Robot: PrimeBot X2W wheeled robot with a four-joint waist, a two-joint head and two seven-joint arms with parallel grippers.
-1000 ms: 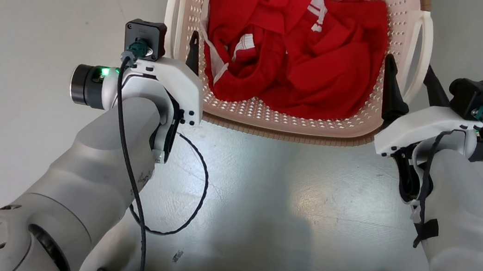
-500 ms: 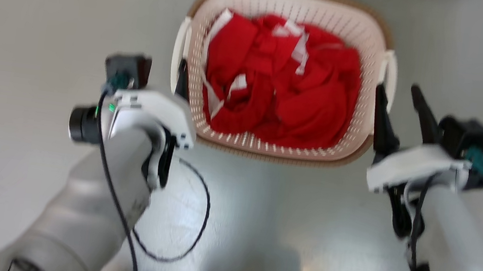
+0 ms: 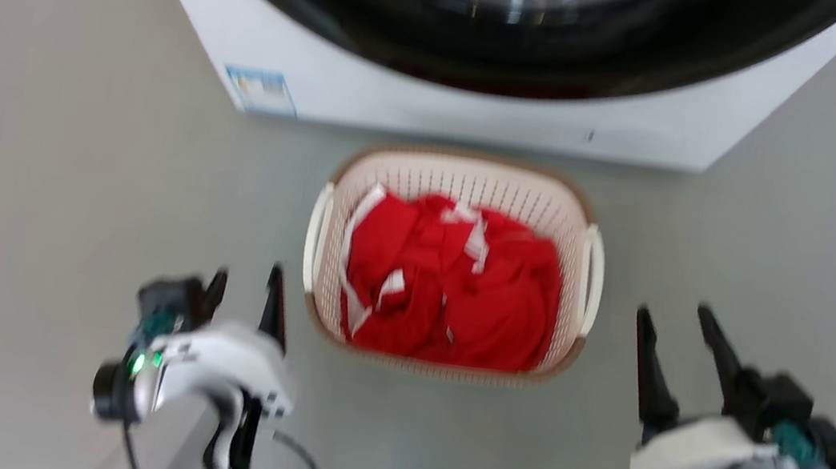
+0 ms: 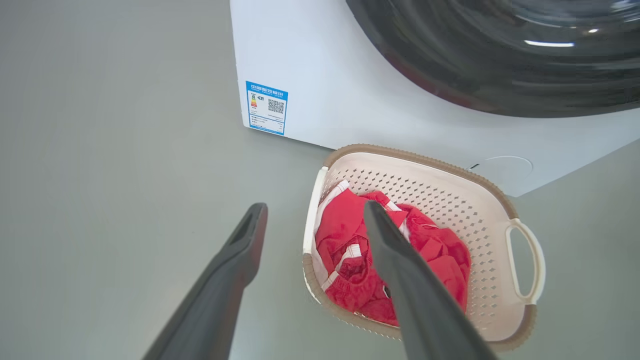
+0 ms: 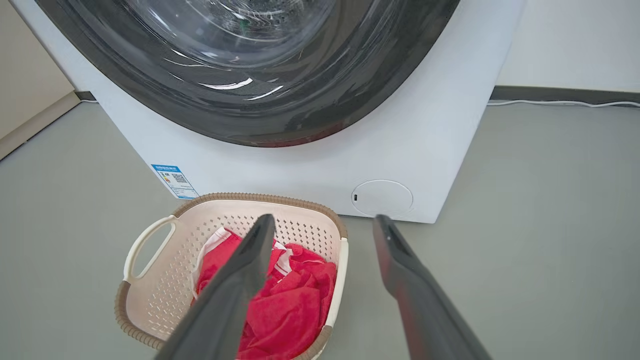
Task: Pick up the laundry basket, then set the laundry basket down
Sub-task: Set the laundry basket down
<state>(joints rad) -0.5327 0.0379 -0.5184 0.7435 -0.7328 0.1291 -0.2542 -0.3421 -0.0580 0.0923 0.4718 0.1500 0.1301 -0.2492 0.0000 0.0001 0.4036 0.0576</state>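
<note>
Position: the laundry basket (image 3: 473,187) stands upright on the grey floor (image 3: 30,175), mouth up, just in front of the white washer (image 3: 435,104). A narrow strip of floor shows between the two.

Orientation: the left handle (image 3: 317,237) and right handle (image 3: 593,270) face the robot's left and right. In the head view the basket measures wider from handle to handle than from front to back, so its long axis appears to run across the robot's front, parallel to the washer's face. That view is foreshortened and blurred, so this is not certain.

Markings: a blue-edged label (image 4: 267,107) sits at a lower corner of the washer's front. It carries a QR code and coloured bars, and its print is too small to read. A round cover (image 5: 382,198) is set low in the same panel.

Contents: the basket holds crumpled red clothing (image 3: 458,296) with white trim, lying below the brown rim.

Grippers: the left gripper (image 3: 247,278) is near the basket's near left corner and the right gripper (image 3: 674,315) is off its right side. On both, the fingers are spread apart, empty and clear of the basket.
</note>
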